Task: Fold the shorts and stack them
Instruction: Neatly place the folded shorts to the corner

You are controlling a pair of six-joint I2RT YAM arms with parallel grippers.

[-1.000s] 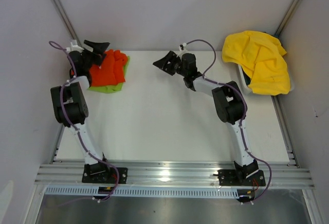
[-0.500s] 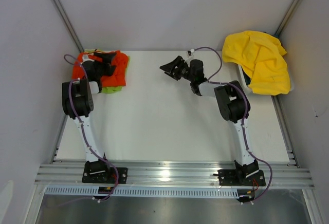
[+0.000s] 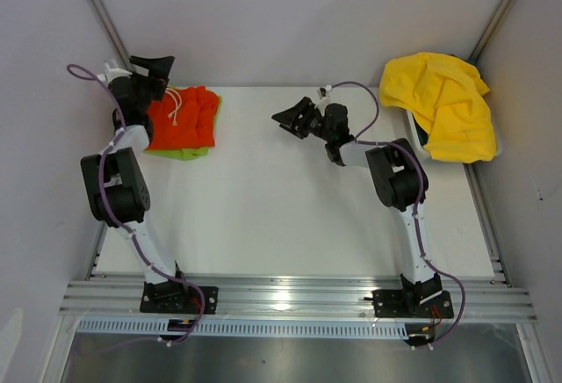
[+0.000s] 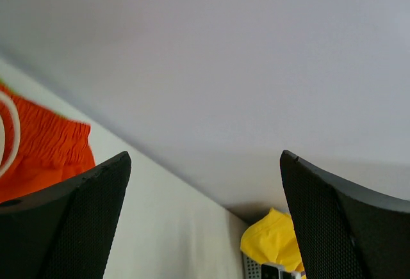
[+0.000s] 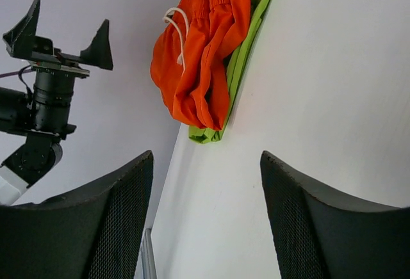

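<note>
Item one, upper left of the overhead view: my left pincer (image 3: 153, 66), jaws spread as wide as they go, nothing between them, raised against the wall just left of the cloth pile; its own camera (image 4: 205, 218) looks between both fingers at bare wall and a corner of orange cloth. Item two, just right of it at the far left corner of the white table (image 3: 281, 216): the orange-red shorts (image 3: 186, 119), bunched and roughly folded, white drawstring (image 3: 176, 107) lying loose on top, resting on the lime-green shorts (image 3: 188, 151), which show only as a strip along the near and right edges. Item three, upper centre: my right pincer (image 3: 293, 118), jaws well apart, holding nothing, pointed left toward the pile and well apart from it; its camera (image 5: 206, 218) frames both pairs across the tabletop. Item four, upper right: a yellow cloth (image 3: 443, 102) heaped over a white bin (image 3: 418, 140).
</note>
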